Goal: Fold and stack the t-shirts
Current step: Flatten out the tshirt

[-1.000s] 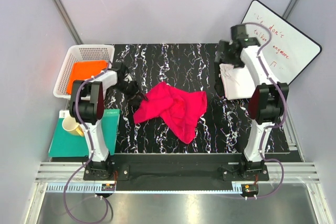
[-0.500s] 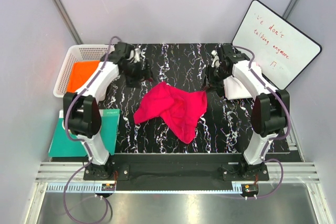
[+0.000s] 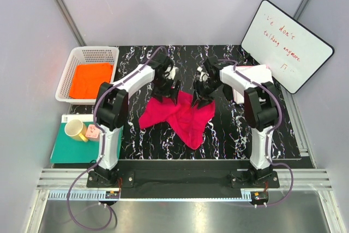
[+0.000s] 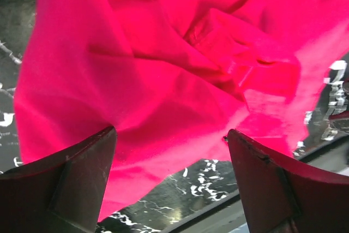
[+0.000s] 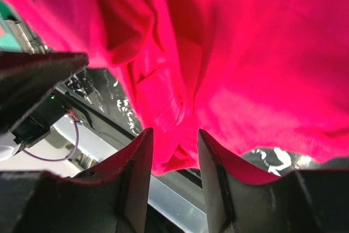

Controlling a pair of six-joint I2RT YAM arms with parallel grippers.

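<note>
Pink shirt [image 3: 182,115] crumpled mid-tabletop [image 3: 240,132] | step: taking far edge to spread | left claw [image 3: 168,91] wide open, empty, shirt's 11 o'clock | right claw [image 3: 202,96] half-closed, 1 o'clock, grip unclear | next: pinch both corners, pull flat

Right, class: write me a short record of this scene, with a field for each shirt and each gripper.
pink shirt: crumpled, middle of table
orange shirt: in the white basket
white shirt: far right, partly hidden
left gripper: open, over pink shirt
right gripper: half closed at pink shirt, grip unclear
</note>
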